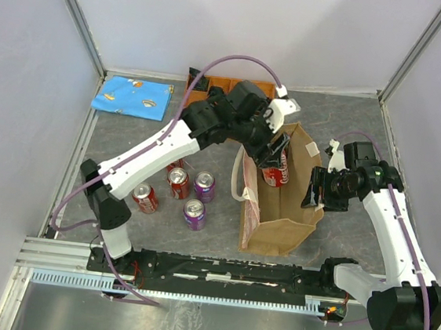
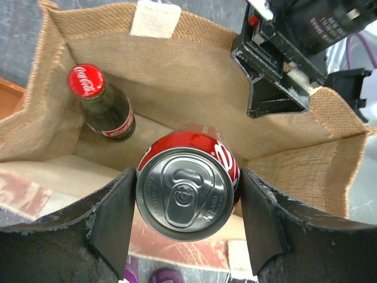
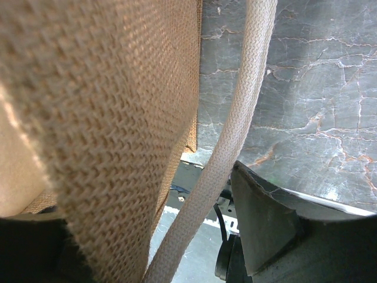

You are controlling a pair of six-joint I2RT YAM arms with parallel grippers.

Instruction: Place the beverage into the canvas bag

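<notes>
Red cola can (image 2: 187,191) is clamped upright in the left tool (image 2: 185,218) and held over the open canvas bag (image 2: 194,76). A red-capped bottle (image 2: 106,109) is seen inside. Jaws of the right tool (image 3: 153,242) are spread, with bag wall and handle (image 3: 235,135) between them.

Red soda can (image 2: 187,193): upright, tab sealed, suspended over open bag mouth. Tan canvas bag (image 1: 281,226): standing upright, mouth open wide, cola bottle (image 2: 106,109) leaning inside.
</notes>
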